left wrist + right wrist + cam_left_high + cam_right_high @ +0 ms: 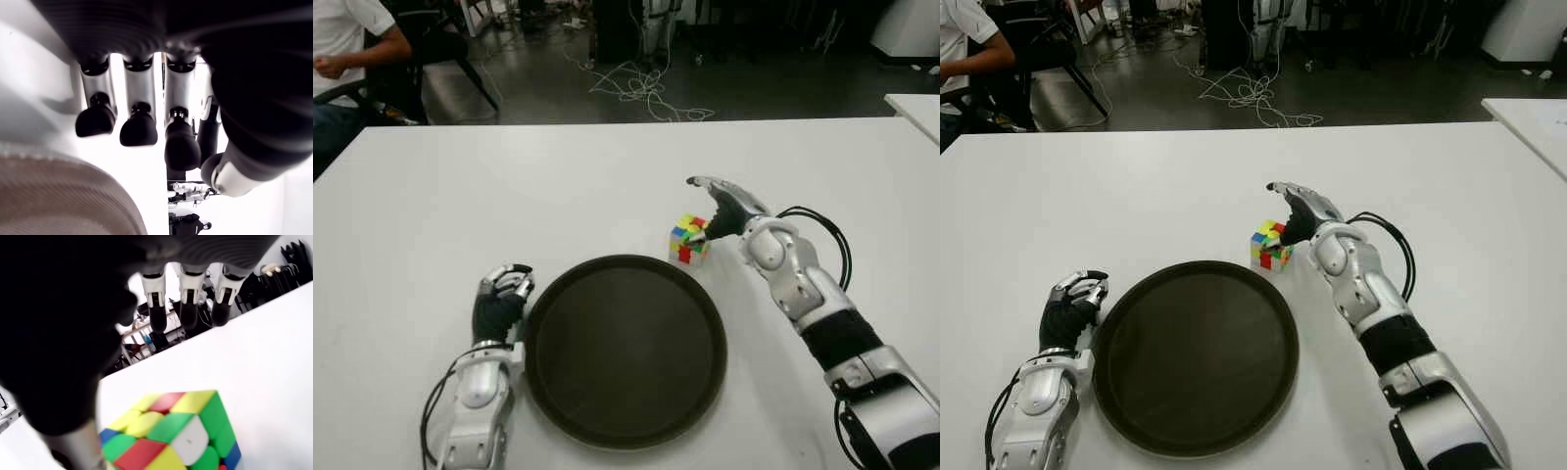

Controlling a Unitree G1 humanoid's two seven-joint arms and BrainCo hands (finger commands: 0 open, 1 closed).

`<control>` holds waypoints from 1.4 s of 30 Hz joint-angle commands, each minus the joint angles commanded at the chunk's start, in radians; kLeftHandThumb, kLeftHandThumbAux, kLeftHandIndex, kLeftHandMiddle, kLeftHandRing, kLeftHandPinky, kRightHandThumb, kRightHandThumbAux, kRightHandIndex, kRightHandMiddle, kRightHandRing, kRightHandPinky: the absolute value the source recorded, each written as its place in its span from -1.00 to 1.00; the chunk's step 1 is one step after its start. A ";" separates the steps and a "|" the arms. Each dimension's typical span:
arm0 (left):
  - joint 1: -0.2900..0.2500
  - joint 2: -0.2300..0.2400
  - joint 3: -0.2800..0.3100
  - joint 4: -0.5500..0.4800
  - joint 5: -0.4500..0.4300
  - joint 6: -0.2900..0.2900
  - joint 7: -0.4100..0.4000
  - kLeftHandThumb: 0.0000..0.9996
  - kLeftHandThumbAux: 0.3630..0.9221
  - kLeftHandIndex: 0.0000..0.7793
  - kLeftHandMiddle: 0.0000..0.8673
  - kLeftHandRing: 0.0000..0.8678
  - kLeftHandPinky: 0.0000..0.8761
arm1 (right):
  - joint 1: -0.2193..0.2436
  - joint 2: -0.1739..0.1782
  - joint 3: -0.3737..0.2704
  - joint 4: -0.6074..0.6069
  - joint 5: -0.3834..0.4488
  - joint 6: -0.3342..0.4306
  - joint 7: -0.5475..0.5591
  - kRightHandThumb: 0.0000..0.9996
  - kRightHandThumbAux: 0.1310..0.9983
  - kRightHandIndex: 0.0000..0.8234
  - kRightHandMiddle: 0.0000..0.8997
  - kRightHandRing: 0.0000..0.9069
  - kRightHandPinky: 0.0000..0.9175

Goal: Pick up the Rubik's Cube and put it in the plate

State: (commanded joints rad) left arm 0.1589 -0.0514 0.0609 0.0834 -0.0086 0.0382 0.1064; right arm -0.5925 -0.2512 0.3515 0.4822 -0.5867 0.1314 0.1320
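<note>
1. The right hand, just right of centre in the left eye view, reaches over the cube. Its fingers are stretched out and spread, and the thumb comes down beside the cube's near side. It grips nothing yet; the wide opening looks meant to straddle the cube before closing.
2. The cube sits on the tabletop, just beyond the plate's upper right rim, close to it but seemingly not touching. That short gap should make the carry a small one.
3. Being a cube, it has no long axis. It stands flat on one face, turned so a corner edge points toward the plate; its top shows yellow, green and red squares.
4. The plate, dark and round, fills the lower centre of the frame and holds nothing.
5. The left hand shows at lower left, just beside the plate's left rim, fingers curled loosely, holding nothing.
</note>
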 joint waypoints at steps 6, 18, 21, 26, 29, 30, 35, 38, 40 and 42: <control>0.000 -0.003 0.001 0.000 -0.005 -0.002 0.000 0.42 0.22 0.14 0.86 0.88 0.84 | -0.012 0.000 0.007 0.034 -0.003 -0.013 -0.003 -1.00 0.74 -0.85 -0.74 -0.66 -0.64; 0.002 -0.009 0.001 -0.006 -0.004 0.011 0.005 0.42 0.22 0.14 0.85 0.87 0.82 | -0.020 0.002 0.013 0.066 -0.001 -0.032 -0.016 -1.00 0.82 -0.83 -0.74 -0.69 -0.63; 0.003 -0.007 -0.002 -0.007 0.000 0.010 0.005 0.42 0.22 0.14 0.85 0.87 0.83 | -0.024 0.004 0.015 0.074 0.000 -0.039 -0.016 -1.00 0.83 -0.83 -0.73 -0.68 -0.62; 0.004 -0.006 -0.004 -0.005 0.008 0.005 0.009 0.42 0.22 0.14 0.85 0.88 0.83 | -0.029 0.006 0.020 0.087 0.003 -0.051 -0.021 -1.00 0.81 -0.85 -0.73 -0.69 -0.66; 0.004 -0.008 -0.004 -0.005 0.008 0.005 0.010 0.42 0.22 0.14 0.85 0.87 0.82 | -0.031 0.009 0.025 0.093 0.000 -0.055 -0.024 -1.00 0.76 -0.87 -0.73 -0.70 -0.65; 0.004 -0.009 -0.004 -0.005 0.007 0.005 0.011 0.42 0.22 0.14 0.85 0.87 0.82 | -0.033 0.009 0.029 0.094 -0.003 -0.055 -0.023 -1.00 0.74 -0.87 -0.73 -0.70 -0.64; 0.003 -0.009 -0.005 -0.005 0.005 0.007 0.009 0.42 0.22 0.14 0.86 0.88 0.83 | -0.039 0.011 0.048 0.094 -0.008 -0.051 -0.004 -1.00 0.70 -0.89 -0.76 -0.71 -0.62; 0.003 -0.008 -0.004 -0.005 0.004 0.006 0.006 0.42 0.22 0.14 0.86 0.88 0.83 | -0.044 0.017 0.058 0.105 -0.008 -0.054 -0.002 -1.00 0.71 -0.89 -0.78 -0.72 -0.66; 0.003 -0.008 -0.004 -0.004 0.004 0.004 0.007 0.42 0.22 0.14 0.86 0.88 0.83 | -0.050 0.024 0.065 0.119 -0.009 -0.058 -0.006 -1.00 0.71 -0.89 -0.77 -0.72 -0.66; 0.003 -0.009 -0.005 0.000 0.007 0.000 0.009 0.42 0.22 0.14 0.86 0.88 0.83 | -0.059 0.031 0.074 0.140 -0.012 -0.065 -0.011 -1.00 0.72 -0.88 -0.75 -0.70 -0.66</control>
State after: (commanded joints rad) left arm 0.1616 -0.0602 0.0563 0.0830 -0.0016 0.0382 0.1150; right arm -0.6512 -0.2202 0.4253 0.6222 -0.5984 0.0667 0.1215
